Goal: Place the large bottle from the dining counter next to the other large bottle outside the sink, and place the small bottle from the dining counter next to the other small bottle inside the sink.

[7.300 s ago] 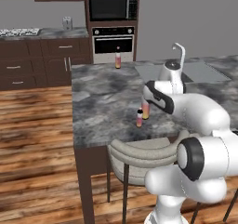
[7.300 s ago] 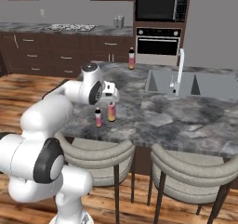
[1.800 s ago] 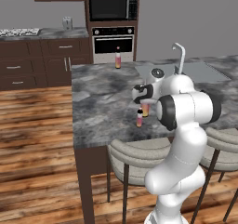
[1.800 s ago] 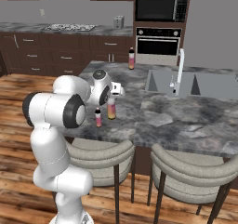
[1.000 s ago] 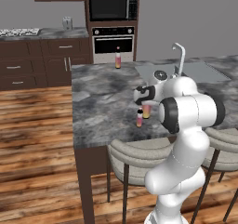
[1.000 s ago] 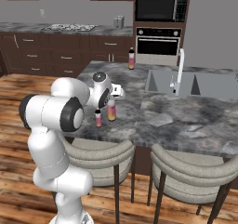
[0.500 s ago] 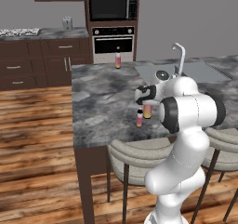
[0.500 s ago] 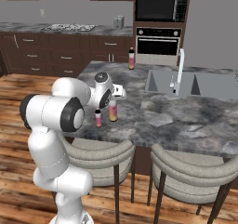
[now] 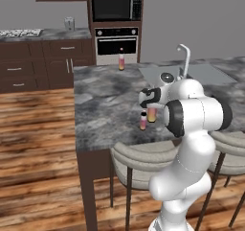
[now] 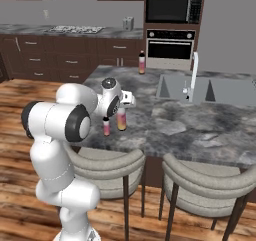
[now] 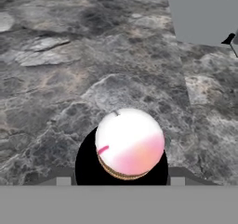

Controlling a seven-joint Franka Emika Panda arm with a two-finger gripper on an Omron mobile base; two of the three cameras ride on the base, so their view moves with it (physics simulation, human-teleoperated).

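Observation:
The large bottle (image 9: 151, 115) (image 10: 121, 120), pink fading to orange with a white cap, stands on the dining counter (image 9: 105, 105) (image 10: 200, 130) near its front edge. My gripper (image 9: 152, 103) (image 10: 122, 106) is down over its top and shut on it. In the hand view the bottle's round cap (image 11: 130, 143) sits right at the fingers. The small bottle (image 9: 142, 121) (image 10: 106, 126) stands just left of it. The other large bottle (image 9: 121, 60) (image 10: 142, 62) stands at the counter's far edge, beside the sink (image 9: 158, 73) (image 10: 220, 92) (image 11: 200, 18). The other small bottle is hidden.
A tall arched faucet (image 9: 184, 57) (image 10: 194, 70) rises at the near side of the sink. Grey stools (image 9: 143, 158) (image 10: 107, 165) are tucked under the counter's front edge. Across the wooden floor stands the wall counter (image 9: 43, 36) (image 10: 65, 32) with drawers, an oven and a microwave.
Since the earliest frames the arm has changed its pose, with the hand still at the large bottle's top. Over the last second nothing has visibly moved.

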